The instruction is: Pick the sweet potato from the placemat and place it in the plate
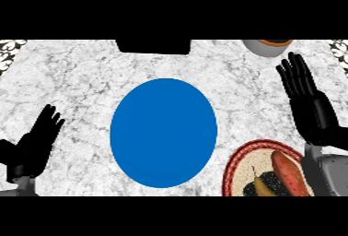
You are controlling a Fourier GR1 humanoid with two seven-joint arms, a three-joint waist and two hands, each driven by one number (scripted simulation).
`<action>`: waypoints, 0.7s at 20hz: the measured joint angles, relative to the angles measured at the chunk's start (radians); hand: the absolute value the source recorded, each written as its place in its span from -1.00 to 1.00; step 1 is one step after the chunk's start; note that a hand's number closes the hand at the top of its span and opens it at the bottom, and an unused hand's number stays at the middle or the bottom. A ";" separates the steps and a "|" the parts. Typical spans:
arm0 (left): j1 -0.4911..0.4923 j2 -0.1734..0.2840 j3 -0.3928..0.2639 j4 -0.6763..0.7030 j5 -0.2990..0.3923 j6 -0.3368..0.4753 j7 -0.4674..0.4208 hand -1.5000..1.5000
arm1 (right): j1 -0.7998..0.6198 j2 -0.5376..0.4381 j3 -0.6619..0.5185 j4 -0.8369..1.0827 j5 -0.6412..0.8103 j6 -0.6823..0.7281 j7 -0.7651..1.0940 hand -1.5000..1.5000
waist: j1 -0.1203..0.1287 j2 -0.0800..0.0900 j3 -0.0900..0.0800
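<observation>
The setting is a kitchen, judged from a counter (75, 83) of white, grey-veined marble that fills the view. At its centre lies a blue plate (164, 132). To the lower right of the plate sits a round woven placemat (238, 170) with a red rim, bearing a sweet potato (289, 173) and a dark pear-shaped fruit (262, 186). Beyond the plate, up and to the right, a grey bowl (266, 47) with orange contents stands at the far edge. Patterned tile (11, 45) shows at the far corners.

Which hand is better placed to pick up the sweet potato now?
Probably the right hand: it is open just above the sweet potato on the placemat. The left hand is to the left of the blue plate.
</observation>
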 measured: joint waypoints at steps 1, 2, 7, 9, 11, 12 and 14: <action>-0.004 -0.002 -0.003 -0.006 -0.006 0.001 -0.005 0.00 | -0.010 -0.004 0.013 -0.002 -0.004 0.023 0.009 1.00 | -0.005 -0.002 0.006; -0.019 0.001 -0.007 -0.017 -0.018 0.002 -0.014 0.00 | -0.015 -0.001 0.043 -0.010 -0.007 0.054 0.014 1.00 | -0.008 -0.003 0.011; -0.132 0.070 -0.035 -0.091 -0.093 -0.022 -0.054 0.00 | -0.051 -0.032 0.249 -0.083 0.038 0.245 0.047 1.00 | -0.022 -0.026 0.018; -0.154 0.086 -0.046 -0.108 -0.115 -0.028 -0.060 0.00 | -0.072 -0.123 0.301 -0.112 0.185 0.258 0.054 1.00 | -0.042 -0.036 0.017; -0.177 0.099 -0.055 -0.132 -0.135 -0.027 -0.057 0.00 | 0.005 -0.137 0.377 -0.147 0.290 0.227 0.048 -1.00 | -0.055 -0.032 0.021; -0.182 0.101 -0.061 -0.150 -0.144 -0.025 -0.052 0.00 | 0.063 -0.129 0.403 -0.159 0.313 0.205 0.038 -1.00 | -0.056 -0.029 0.023; -0.194 0.103 -0.070 -0.167 -0.162 -0.018 -0.045 0.00 | 0.175 -0.108 0.427 -0.156 0.315 0.171 -0.026 -1.00 | -0.060 -0.022 0.026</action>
